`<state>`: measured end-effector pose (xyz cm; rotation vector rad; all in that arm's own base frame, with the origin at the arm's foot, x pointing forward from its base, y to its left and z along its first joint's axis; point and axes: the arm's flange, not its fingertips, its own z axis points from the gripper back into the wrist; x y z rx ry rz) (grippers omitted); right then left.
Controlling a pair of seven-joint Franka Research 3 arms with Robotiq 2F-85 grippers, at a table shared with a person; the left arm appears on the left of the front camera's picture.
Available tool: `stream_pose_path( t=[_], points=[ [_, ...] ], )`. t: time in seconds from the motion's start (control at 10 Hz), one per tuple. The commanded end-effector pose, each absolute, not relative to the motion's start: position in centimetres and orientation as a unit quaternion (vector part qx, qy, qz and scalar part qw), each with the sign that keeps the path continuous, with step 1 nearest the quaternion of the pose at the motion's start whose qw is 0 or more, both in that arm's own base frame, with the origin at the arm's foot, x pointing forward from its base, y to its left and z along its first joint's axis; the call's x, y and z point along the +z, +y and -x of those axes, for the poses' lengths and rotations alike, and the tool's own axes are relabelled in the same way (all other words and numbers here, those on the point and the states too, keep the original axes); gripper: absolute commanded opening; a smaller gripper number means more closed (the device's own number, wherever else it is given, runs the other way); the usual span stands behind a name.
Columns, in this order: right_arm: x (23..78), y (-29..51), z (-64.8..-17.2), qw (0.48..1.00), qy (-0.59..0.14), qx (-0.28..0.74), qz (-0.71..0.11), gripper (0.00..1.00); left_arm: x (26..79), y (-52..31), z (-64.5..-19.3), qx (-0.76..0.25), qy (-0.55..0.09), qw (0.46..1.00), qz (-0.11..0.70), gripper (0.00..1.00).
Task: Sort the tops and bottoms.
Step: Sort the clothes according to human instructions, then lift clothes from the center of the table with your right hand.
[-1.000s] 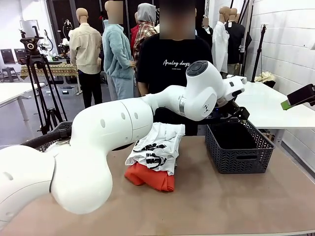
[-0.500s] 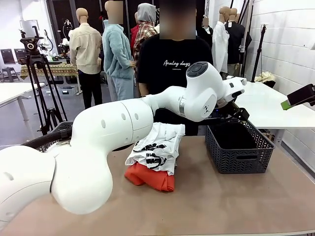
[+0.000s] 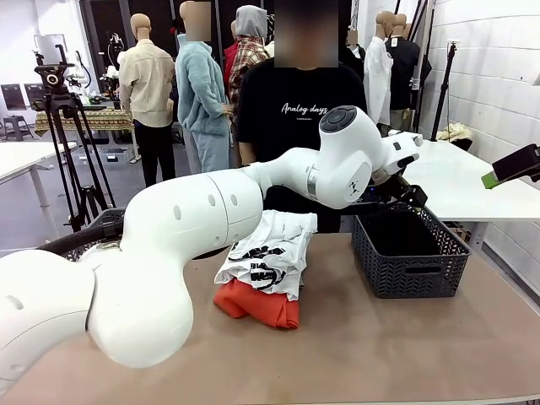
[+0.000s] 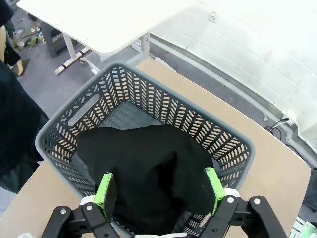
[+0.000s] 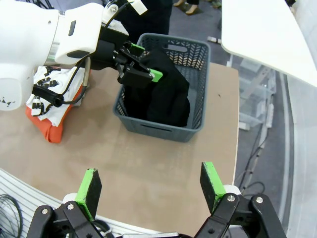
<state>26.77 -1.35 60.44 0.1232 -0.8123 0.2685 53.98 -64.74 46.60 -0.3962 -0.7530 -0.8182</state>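
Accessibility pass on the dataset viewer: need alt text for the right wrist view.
The left arm's open hand hovers over a dark grey plastic lattice basket holding a black garment on a brown table. Beside it, a white printed tee lies on a folded orange garment; the right hand hangs open in the foreground.

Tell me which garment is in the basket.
The black one: it sits in the grey basket below the open left fingers, while the white tee and orange one are stacked on the table.
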Motion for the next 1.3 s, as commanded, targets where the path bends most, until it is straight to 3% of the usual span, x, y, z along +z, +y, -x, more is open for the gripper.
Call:
stream_pose_path(
  t=[0.0, 0.8, 1.1, 1.2],
  points=[
    [60.3, -1.3, -26.8, 0.909, -0.39, 0.131, -0.059, 1.0, 46.6, -64.7, -54.0, -0.384, -0.355, 0.832, 0.186, 0.91],
    [60.3, -1.3, -26.8, 0.909, -0.39, 0.131, -0.059, 1.0, 46.6, -64.7, -54.0, -0.386, -0.355, 0.831, 0.187, 0.91],
    [60.3, -1.3, -26.8, 0.909, -0.39, 0.131, -0.059, 1.0, 53.1, -58.1, -48.5, -0.416, -0.365, 0.828, 0.088, 0.91],
    [60.3, -1.3, -26.8, 0.909, -0.39, 0.131, -0.059, 1.0, 54.6, -55.6, -46.6, -0.428, -0.354, 0.826, 0.093, 0.91]
  ],
)
